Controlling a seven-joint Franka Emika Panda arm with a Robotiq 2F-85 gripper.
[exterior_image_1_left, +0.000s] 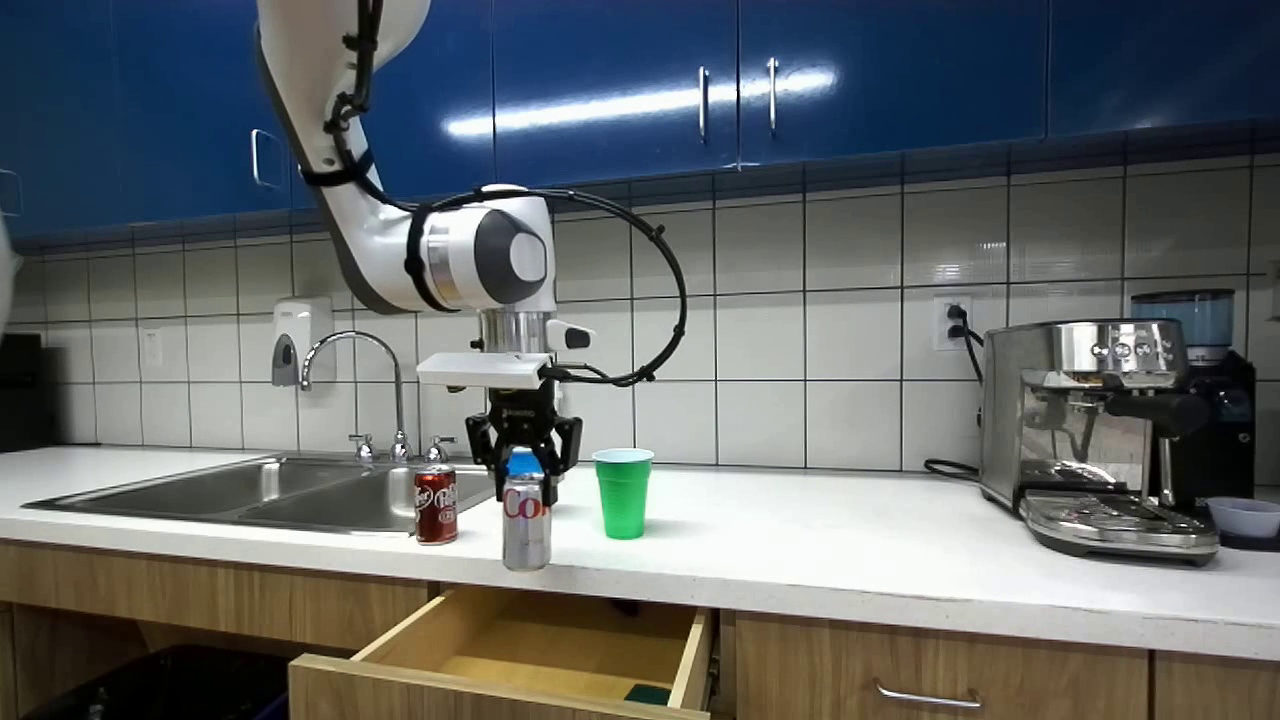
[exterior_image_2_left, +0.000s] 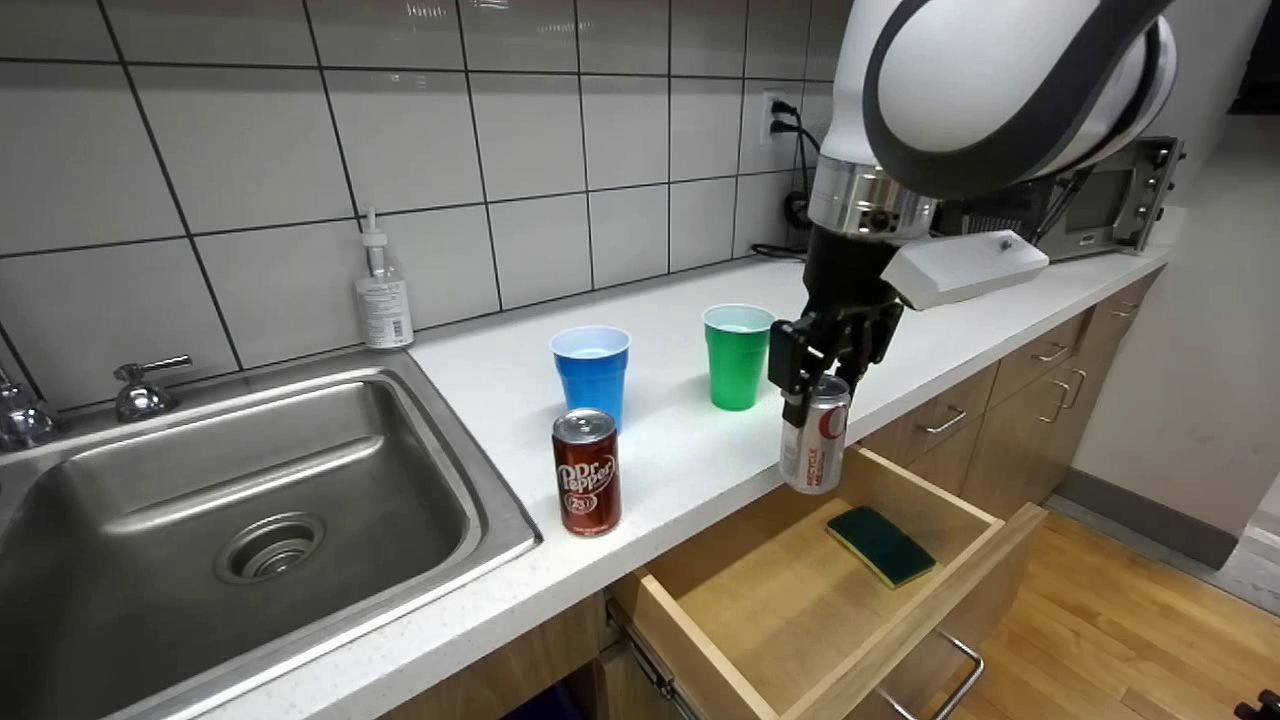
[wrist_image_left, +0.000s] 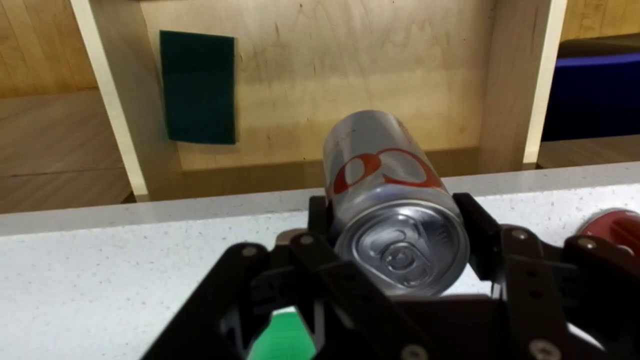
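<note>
You have the silver can (wrist_image_left: 395, 200) in your grip, and it seems to hang in the air over the rear of the pulled-out drawer (exterior_image_2_left: 760, 610), right where the surface (exterior_image_2_left: 680, 460) ends. The step in hand, as I judge it, is managing that can aloft: it is neither set down nor let go. Your next move, whichever way you take it, calls for a steady hold and a check on the base, which lies close to the surface's front edge at the back of the drawer; you can't tell from these views how much room it has there. Keep the can about upright, as it is, so that it doesn't knock that edge or the drawer's sides.

Your claw (exterior_image_1_left: 526, 488) is neither spread wide nor pressed together: its fingers (wrist_image_left: 475, 230) pinch the silver can from two opposite sides, near the lid, so only the can's own width parts them. They appear to touch nothing else.

Inside the drawer, a green sponge (exterior_image_2_left: 880, 545) lies on the floor near one side wall. Behind the drawer, on the surface, stand the red can (exterior_image_2_left: 587, 475), off toward a rear corner; the green cup (exterior_image_2_left: 738, 358), near the claw; and the blue cup (exterior_image_2_left: 591, 370), farther back than the red can.
</note>
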